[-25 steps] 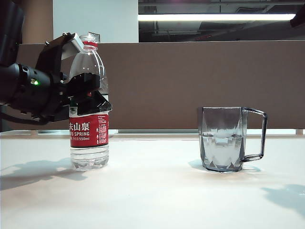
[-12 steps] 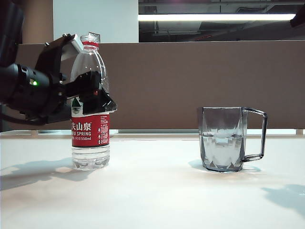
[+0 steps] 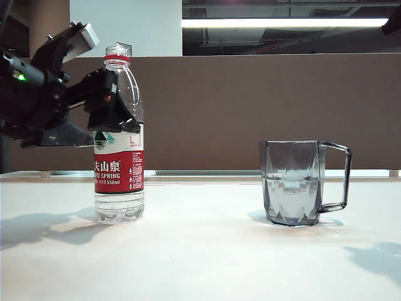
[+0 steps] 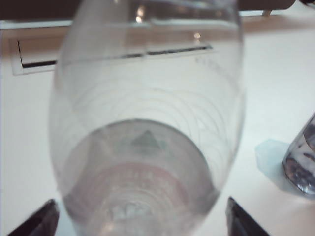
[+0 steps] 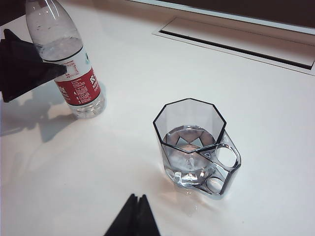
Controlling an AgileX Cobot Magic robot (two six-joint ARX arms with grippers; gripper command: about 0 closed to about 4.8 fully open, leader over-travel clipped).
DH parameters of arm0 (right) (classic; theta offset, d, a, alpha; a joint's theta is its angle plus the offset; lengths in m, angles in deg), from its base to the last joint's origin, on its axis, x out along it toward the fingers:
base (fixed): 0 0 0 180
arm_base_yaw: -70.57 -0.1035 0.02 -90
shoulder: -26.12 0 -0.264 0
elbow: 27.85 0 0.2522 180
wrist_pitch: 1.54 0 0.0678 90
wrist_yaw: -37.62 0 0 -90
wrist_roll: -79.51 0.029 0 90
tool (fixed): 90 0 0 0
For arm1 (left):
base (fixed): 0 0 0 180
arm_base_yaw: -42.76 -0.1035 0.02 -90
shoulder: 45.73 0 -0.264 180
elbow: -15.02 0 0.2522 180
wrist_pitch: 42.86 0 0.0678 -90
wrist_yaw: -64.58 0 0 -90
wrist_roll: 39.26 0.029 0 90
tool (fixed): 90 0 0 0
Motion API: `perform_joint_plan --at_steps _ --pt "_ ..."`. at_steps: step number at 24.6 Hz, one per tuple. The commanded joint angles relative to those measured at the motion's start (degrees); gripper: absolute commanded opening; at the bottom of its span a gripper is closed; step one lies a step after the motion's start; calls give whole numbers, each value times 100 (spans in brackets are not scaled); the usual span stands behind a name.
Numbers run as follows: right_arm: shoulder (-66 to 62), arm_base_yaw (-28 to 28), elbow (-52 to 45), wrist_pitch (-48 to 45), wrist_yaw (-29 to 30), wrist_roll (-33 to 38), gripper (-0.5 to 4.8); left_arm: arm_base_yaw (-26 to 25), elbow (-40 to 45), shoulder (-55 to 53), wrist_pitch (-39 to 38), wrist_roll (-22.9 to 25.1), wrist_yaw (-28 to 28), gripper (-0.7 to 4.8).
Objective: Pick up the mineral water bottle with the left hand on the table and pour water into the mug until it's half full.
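While the left pincer (image 3: 116,110) gapes, the ribbed clear bottle (image 3: 119,169) stands.

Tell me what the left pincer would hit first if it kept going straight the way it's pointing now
Probably the mineral water bottle. The left pincer stands open with the bottle's upper body right between and ahead of its fingertips, so it would likely meet that before the table.
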Motion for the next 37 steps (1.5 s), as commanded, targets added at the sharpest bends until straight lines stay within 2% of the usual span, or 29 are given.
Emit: perform_joint_plan --at_steps 1,4,6,9,10,11,14,19,23,31,37 --pt "0 -2 35 -85 9 -20 -8 0 -11 457 -787 -7 -22 436" --pt "2 -2 35 -136 9 -20 -8 0 -11 1040 -1486 -44 -24 425" --pt "2 -2 35 -190 9 -20 -8 0 -11 1338 -1733 -92 -22 366" --pt "2 -2 33 -245 2 -20 -8 0 -13 1860 -2092 -153 -24 185" --pt "2 -2 31 -243 -13 -20 -8 0 -13 2236 -2308 -195 -24 15" --pt "2 -2 31 -243 -13 -20 -8 0 -13 2573 -2490 -323 -24 -6" --pt "2 -2 31 -243 -11 -20 -8 0 -13 3123 -2822 -476 -24 -6" --pt "2 -2 31 -243 -13 -20 -8 0 -11 3993 -3259 -424 -22 -6" --pt "2 -2 31 -243 -13 -20 -8 0 7 4756 -4100 -317 -22 -6" --pt "2 -2 31 -243 -13 -20 -8 -94 752 5866 -3604 -229 -22 -6" --pt "2 -2 31 -245 -13 -20 -8 -1202 1034 6959 -3600 -111 -22 -6"
